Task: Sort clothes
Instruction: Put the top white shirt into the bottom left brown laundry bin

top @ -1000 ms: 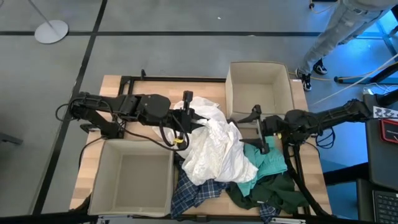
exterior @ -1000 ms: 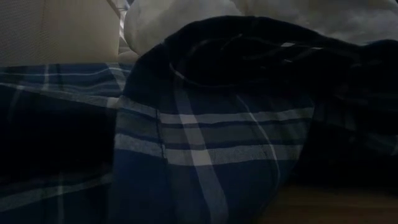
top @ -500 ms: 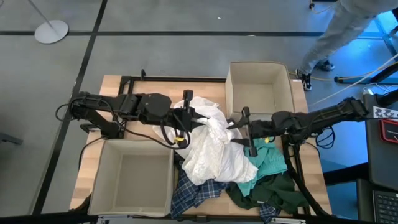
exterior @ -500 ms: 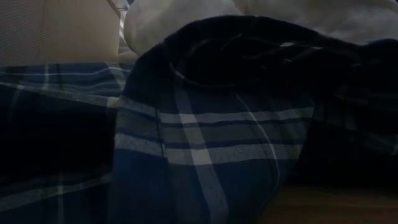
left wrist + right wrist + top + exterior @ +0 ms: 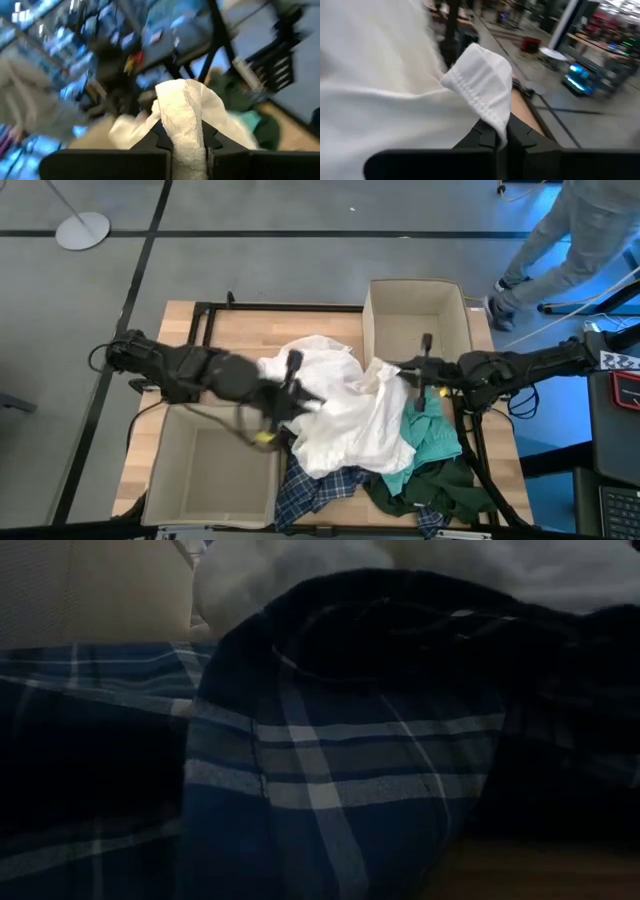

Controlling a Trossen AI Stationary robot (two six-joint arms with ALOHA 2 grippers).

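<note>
both grippers pinch crumpled soft white garment (image 5: 350, 415) over plaid shirt (image 5: 330, 790)

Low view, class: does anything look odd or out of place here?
Yes. The plaid shirt lies right against the low camera, filling nearly its whole view. From above, it lies near the table's front edge, beside the empty bin.

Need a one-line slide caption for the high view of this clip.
Both grippers, left and right, shut on one white garment atop the clothes pile, between two beige bins.
</note>
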